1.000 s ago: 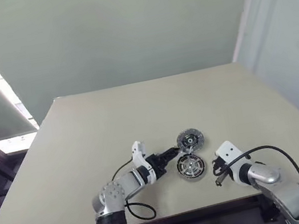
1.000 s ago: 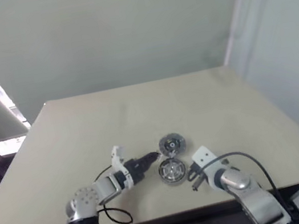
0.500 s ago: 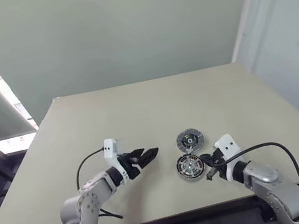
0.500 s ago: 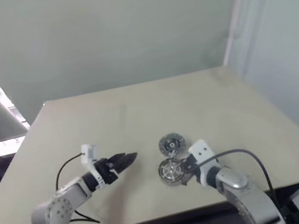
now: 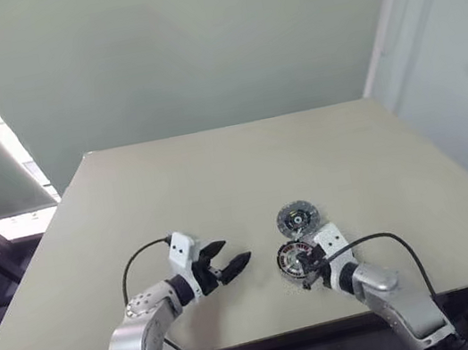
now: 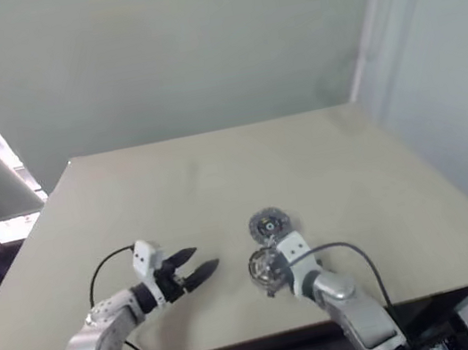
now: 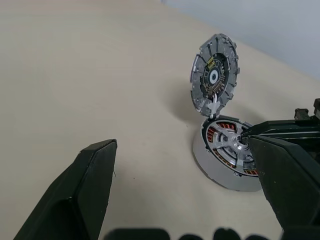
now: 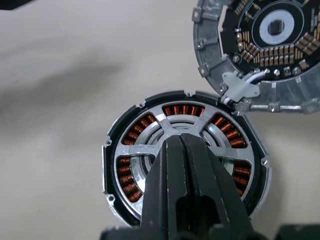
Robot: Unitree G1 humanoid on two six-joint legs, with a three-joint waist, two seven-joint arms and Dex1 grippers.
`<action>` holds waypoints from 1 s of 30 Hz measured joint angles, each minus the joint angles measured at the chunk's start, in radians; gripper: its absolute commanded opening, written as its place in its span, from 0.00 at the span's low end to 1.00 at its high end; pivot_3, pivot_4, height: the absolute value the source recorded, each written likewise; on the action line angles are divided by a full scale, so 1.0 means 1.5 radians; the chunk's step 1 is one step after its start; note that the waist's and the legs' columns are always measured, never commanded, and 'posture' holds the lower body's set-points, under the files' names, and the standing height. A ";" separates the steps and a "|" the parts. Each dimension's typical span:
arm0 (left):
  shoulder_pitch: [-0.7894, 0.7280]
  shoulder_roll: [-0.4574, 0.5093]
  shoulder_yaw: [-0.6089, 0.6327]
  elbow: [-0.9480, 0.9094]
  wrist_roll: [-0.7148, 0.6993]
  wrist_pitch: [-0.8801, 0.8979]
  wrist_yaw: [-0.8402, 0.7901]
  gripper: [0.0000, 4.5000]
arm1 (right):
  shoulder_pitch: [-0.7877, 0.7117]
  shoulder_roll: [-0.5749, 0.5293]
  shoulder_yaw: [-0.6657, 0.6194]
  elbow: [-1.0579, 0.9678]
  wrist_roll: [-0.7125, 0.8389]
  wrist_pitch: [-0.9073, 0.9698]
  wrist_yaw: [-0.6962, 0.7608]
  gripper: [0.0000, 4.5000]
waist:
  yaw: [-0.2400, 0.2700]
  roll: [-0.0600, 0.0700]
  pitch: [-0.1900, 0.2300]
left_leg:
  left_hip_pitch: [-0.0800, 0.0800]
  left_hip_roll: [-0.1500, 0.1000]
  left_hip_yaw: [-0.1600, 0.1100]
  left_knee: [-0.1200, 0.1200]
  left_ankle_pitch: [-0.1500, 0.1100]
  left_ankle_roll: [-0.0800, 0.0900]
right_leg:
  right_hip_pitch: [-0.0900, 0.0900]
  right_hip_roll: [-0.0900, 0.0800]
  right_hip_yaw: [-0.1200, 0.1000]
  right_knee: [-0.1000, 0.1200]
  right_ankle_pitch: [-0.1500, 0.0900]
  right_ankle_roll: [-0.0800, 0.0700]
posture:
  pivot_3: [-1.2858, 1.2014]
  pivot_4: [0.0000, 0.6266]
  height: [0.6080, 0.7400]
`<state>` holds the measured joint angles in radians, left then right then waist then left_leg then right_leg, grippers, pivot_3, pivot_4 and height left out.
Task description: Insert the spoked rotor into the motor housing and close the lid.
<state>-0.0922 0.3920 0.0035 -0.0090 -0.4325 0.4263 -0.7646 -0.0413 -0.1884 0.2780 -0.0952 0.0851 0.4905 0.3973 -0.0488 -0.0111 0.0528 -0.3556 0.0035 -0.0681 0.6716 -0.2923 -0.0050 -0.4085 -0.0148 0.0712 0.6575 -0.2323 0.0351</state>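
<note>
Right wrist view | spoked rotor [image 8: 165, 131] seated in motor housing [image 8: 122, 175] | lid [image 8: 260, 55] open | right tool [image 8: 181, 145] closed, empty

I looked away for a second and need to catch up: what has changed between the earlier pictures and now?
The left gripper, open, drew back leftward from the motor housing. The right gripper, shut, moved in over the spoked rotor seated in the housing. The lid stayed open, the housing in place.
</note>
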 measured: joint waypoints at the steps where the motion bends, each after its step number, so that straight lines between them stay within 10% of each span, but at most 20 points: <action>1: 0.000 -0.001 -0.002 0.000 0.002 0.000 -0.001 0.99 | 0.000 0.000 0.000 0.002 -0.002 -0.004 0.000 0.00 | 0.000 0.000 0.000 | 0.000 0.000 0.000 0.000 0.000 0.000 | 0.000 0.000 0.000 0.000 0.000 0.000 | 0.52 0.00 1.00; 11: 0.000 -0.005 -0.014 0.001 0.006 0.017 0.000 0.99 | -0.009 0.003 -0.019 -0.005 0.006 -0.004 -0.001 0.00 | 0.000 0.000 0.000 | 0.000 0.000 0.000 0.001 0.000 0.000 | 0.000 0.000 0.000 0.001 0.000 0.000 | 0.52 0.00 1.00; 22: -0.010 -0.019 -0.022 0.001 -0.012 0.123 0.012 0.12 | 0.005 -0.025 -0.032 -0.046 -0.006 -0.013 -0.004 0.00 | 0.000 0.000 0.000 | 0.000 0.000 0.000 0.002 0.000 0.000 | 0.000 0.000 0.000 0.001 0.000 0.000 | 0.52 0.00 1.00; 30: -0.027 -0.034 -0.045 0.002 -0.009 0.140 0.014 0.00 | 0.007 -0.075 -0.037 -0.124 -0.011 0.000 0.008 0.51 | 0.000 0.000 0.000 | 0.000 0.000 0.000 0.001 0.000 0.000 | 0.000 0.000 0.000 0.001 0.000 0.000 | 0.52 0.00 1.00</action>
<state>-0.1330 0.3416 -0.0635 -0.0065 -0.4463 0.6358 -0.7436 -0.0314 -0.3010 0.2226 -0.2817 0.0685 0.4901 0.4099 -0.0488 -0.0109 0.0525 -0.3559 0.0035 -0.0685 0.6737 -0.2923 -0.0049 -0.4079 -0.0143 0.0710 0.6589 -0.2322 0.0352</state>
